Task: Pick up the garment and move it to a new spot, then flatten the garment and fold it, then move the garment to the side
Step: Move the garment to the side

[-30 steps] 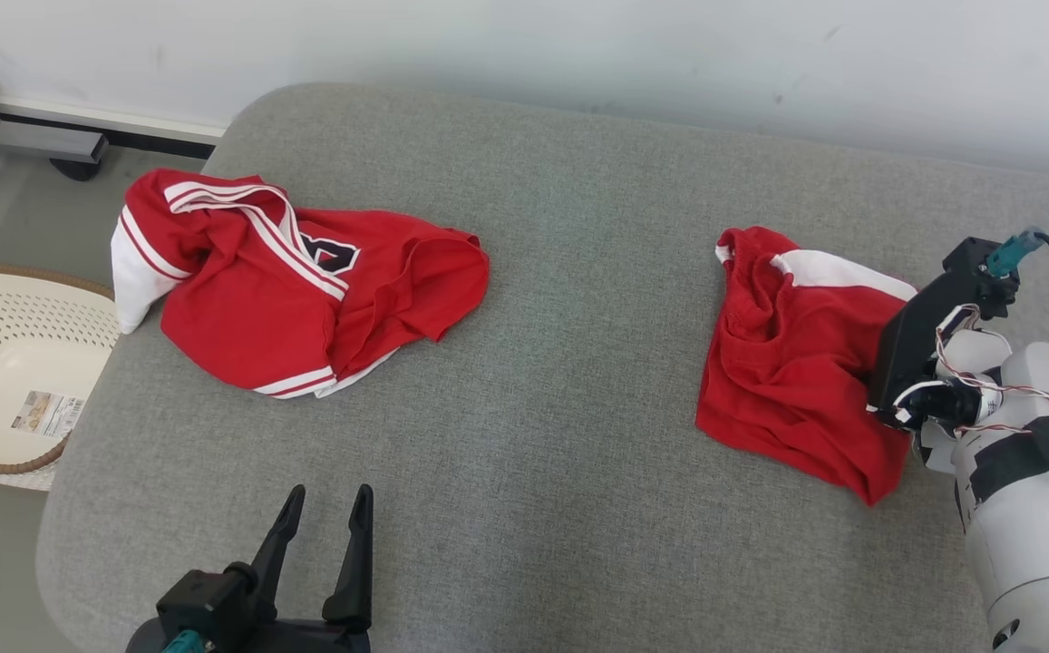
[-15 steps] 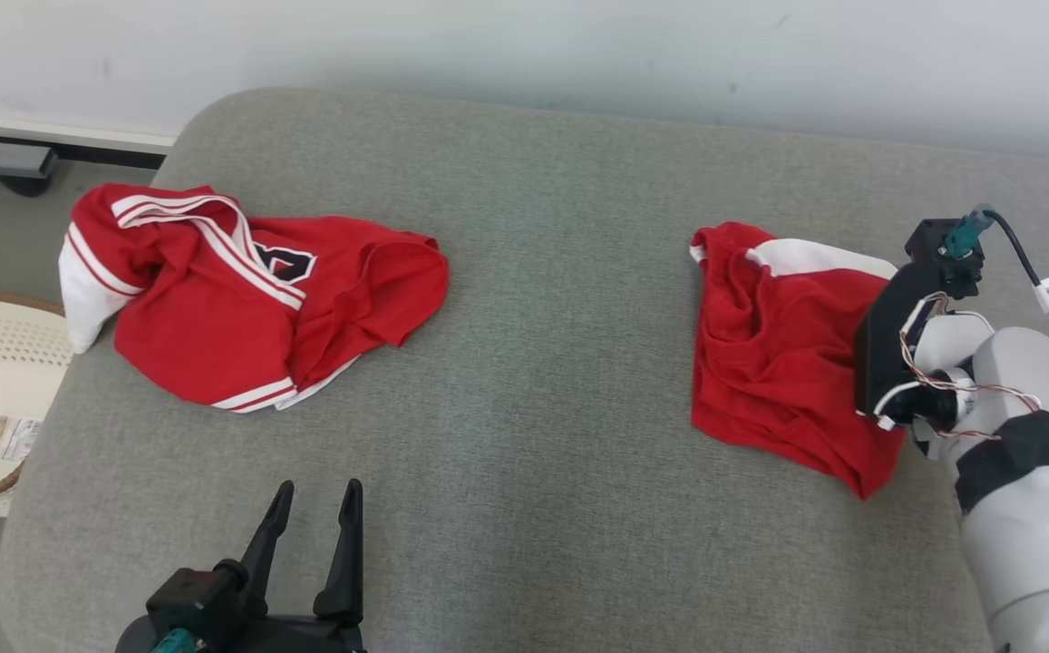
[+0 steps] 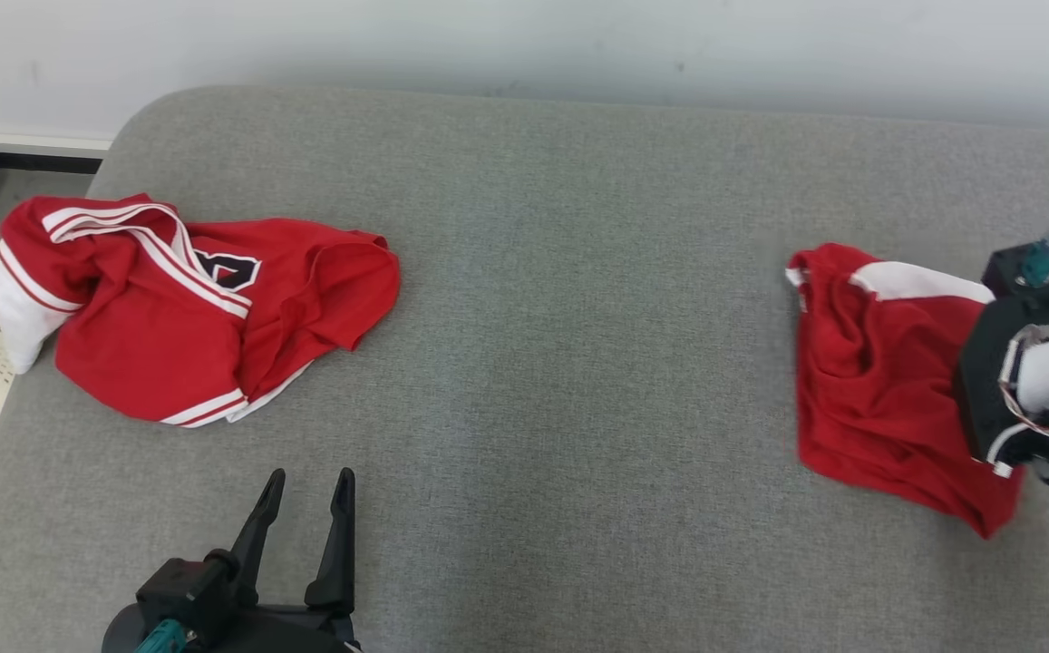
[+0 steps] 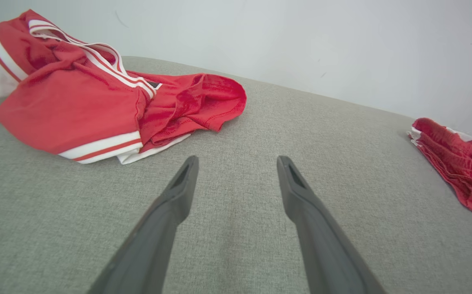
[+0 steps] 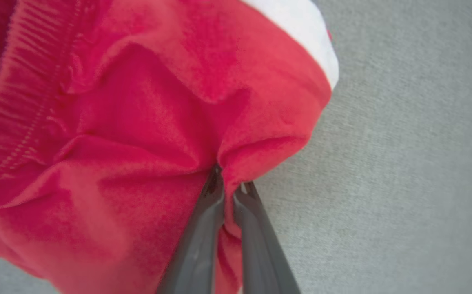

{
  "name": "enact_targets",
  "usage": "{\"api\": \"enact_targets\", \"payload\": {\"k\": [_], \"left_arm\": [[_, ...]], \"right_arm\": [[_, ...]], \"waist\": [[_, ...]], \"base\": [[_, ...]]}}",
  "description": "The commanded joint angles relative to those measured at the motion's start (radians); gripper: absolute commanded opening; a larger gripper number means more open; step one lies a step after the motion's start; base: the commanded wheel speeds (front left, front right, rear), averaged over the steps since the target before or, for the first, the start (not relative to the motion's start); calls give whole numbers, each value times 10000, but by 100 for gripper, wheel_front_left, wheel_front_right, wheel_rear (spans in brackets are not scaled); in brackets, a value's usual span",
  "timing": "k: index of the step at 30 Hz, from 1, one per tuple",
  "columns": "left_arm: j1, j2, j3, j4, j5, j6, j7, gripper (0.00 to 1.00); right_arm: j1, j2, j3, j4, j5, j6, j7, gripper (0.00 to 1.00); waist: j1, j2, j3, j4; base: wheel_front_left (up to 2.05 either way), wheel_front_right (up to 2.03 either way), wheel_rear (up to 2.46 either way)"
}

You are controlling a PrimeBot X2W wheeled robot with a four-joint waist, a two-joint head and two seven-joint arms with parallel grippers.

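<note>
The right gripper [image 5: 229,183] had just finished closing. A second before, its jaws were partly apart. Now the two dark fingers were pressed together on a raised fold of the red shorts [image 3: 878,381], and the cloth bunched up and over the fingertips in the right wrist view. The ribbed waistband lay off to one side of that pinch and the white side panel to the other.

In the head view the fingers themselves were hidden under the black wrist mount, which sat over the near right part of the shorts. The shorts lay crumpled at the right side of the grey padded surface [image 3: 578,317], with most of the cloth resting on it.

The gap between them and the red striped jersey [image 3: 189,317] at the far left had widened over the last half second. The whole picture had shifted as well, so some of that was the camera turning. The rest may have been the shorts beginning to be drawn to the robot's right.

The left gripper [image 3: 302,517] stayed spread wide and empty, low over the bare surface near the front edge, well apart from both garments.

I judged the grasp made and the pick-up beginning. Carrying, flattening, folding and setting aside were all yet to come.
</note>
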State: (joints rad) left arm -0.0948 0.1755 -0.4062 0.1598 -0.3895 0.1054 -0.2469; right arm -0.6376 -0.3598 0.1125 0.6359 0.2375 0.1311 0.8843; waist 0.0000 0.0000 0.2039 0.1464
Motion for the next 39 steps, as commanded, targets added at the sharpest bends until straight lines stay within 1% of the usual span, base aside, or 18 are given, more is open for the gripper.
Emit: {"api": "enact_targets", "payload": {"k": [1,7,9,12,13,16,21,26,31,37,39], "left_arm": [[-129,73,12,-38,-30,14,3,100],[-171,181,-28,-112,-7,27,42,100],[-181,229,-43,-151,1,19,67,100],[-157,316,-63,-219,32,18,124,100],[-167,366,-65,-291,50,30,143,100],[-173,457,-75,-397,104,68,206,100],[-145,605,-53,-608,153,152,310,100],[-182,745,0,-828,143,212,379,100],[-231,820,-42,-976,164,257,470,100],[-254,888,-10,-1074,144,313,503,100],[-257,917,-3,-1097,141,344,522,100]], "right_arm": [[166,-280,120,-119,188,-3,50,0],[637,-1836,1290,-938,1055,-3,-168,0],[633,-2386,1571,-1046,1215,-3,-465,0],[769,-2894,1813,-979,1268,-3,-1006,0],[744,-3249,1858,-855,1264,-3,-1431,0],[746,-3613,1818,-549,1204,-3,-1989,0],[707,-4383,2057,-154,1006,-3,-3030,0],[634,-4729,1877,439,961,-3,-3833,0],[613,-5217,1798,801,425,-8,-4843,0],[594,-5164,1267,1413,109,-8,-5345,0],[562,-5027,1084,1549,-45,-8,-5573,56]], "waist": [[0,0,52,-66],[0,0,161,-203],[0,0,213,-214],[0,0,307,-210],[0,0,407,-188],[0,0,548,-128],[0,0,792,-41],[0,0,980,31],[0,0,1101,105],[0,0,1169,103],[0,0,1182,82]], "base": [[0,0,0],[0,0,0],[0,0,0],[0,0,0],[0,0,0],[0,0,0],[0,0,0],[0,0,0],[0,0,0],[0,0,0],[0,0,0]]}}
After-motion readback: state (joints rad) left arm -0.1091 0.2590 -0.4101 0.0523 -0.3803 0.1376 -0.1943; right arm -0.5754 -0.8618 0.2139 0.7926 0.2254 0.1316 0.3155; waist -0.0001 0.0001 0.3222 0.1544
